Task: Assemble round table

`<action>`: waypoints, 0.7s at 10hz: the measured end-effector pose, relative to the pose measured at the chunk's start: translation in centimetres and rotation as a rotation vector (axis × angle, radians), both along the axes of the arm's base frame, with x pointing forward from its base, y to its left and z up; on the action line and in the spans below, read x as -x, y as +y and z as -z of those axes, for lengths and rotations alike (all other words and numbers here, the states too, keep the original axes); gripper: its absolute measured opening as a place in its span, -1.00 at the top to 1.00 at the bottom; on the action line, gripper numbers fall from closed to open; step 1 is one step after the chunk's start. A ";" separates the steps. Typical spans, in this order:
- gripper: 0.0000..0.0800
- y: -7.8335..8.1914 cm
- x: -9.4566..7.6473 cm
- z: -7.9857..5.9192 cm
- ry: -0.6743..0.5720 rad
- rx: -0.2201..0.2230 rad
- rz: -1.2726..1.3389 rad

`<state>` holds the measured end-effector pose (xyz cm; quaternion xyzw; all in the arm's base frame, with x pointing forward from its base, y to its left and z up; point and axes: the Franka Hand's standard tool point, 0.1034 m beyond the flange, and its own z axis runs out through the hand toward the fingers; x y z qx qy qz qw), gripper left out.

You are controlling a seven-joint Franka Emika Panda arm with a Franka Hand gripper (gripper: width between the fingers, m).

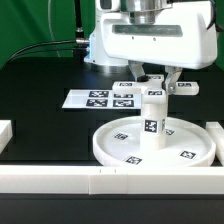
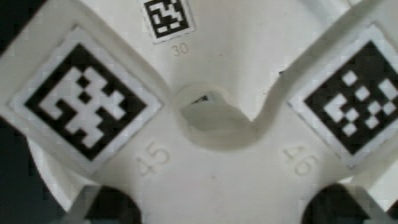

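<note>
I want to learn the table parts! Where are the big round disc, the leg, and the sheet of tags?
round disc [image 1: 120, 150]: exterior view, bare top near its rim.
leg [image 1: 153, 125]: exterior view, its tagged side, standing on the disc.
marker board [image 1: 85, 99]: exterior view, its flat white surface.

Round disc [image 1: 150, 146] – white, raised rim, tags on its face, lies flat on black table nr front border. Short square leg [image 1: 153, 124] stands upright at disc centre, tag on its side. Cross-shaped foot [image 2: 199, 120] – white arms w/ large b&w tags, seen close in wrist view; sits atop leg [image 1: 153, 92].
</note>
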<state>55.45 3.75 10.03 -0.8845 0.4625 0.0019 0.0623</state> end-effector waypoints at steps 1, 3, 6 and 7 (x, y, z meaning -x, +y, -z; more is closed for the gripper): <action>-0.11 0.0 0.0 0.0 0.000 0.000 0.002; -0.11 0.0 0.0 0.0 0.014 -0.016 0.126; -0.11 -0.2 0.0 -0.2 -0.013 -0.120 0.536; -0.11 0.0 0.0 -0.3 -0.005 -0.126 0.573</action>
